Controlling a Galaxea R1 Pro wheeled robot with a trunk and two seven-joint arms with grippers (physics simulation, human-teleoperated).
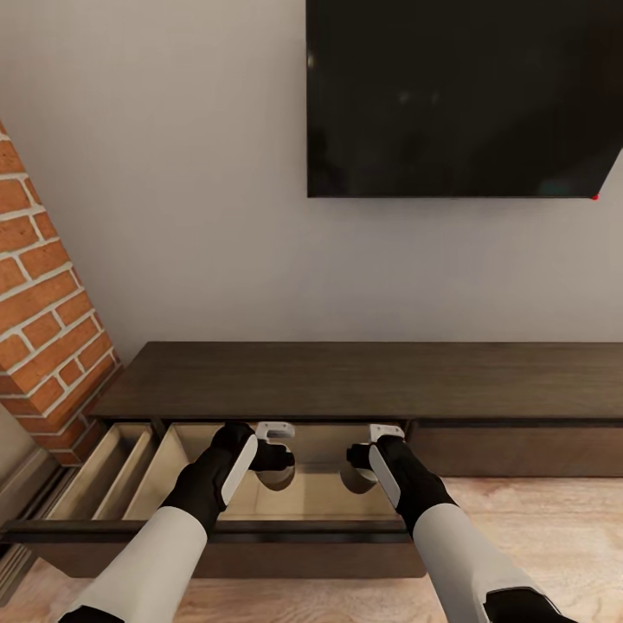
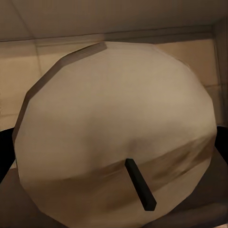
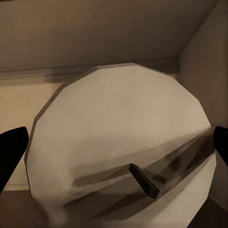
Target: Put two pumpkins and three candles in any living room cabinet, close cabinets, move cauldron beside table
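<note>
Dark-brown cabinet [image 1: 346, 381], drawer [image 1: 216, 510] pulled open, pale interior. Left gripper [image 1: 275, 454] clamped on one candle [image 2: 118, 137], right gripper [image 1: 356, 457] on another [image 3: 123, 142], both held up over the drawer (wicks plain in the wrist views). Judged outstanding: release, third candle, pumpkins, closing, cauldron.

Dark-brown wood cabinet [image 1: 363, 381] showing a matt, faintly grained top, its open drawer [image 1: 260, 484] lined in pale smooth wood, candle [image 2: 114, 133] looking waxy and matt — dark wick standing out — brick fireplace [image 1: 43, 294] appearing rough, floor [image 1: 554, 536] showing light wood grain.
</note>
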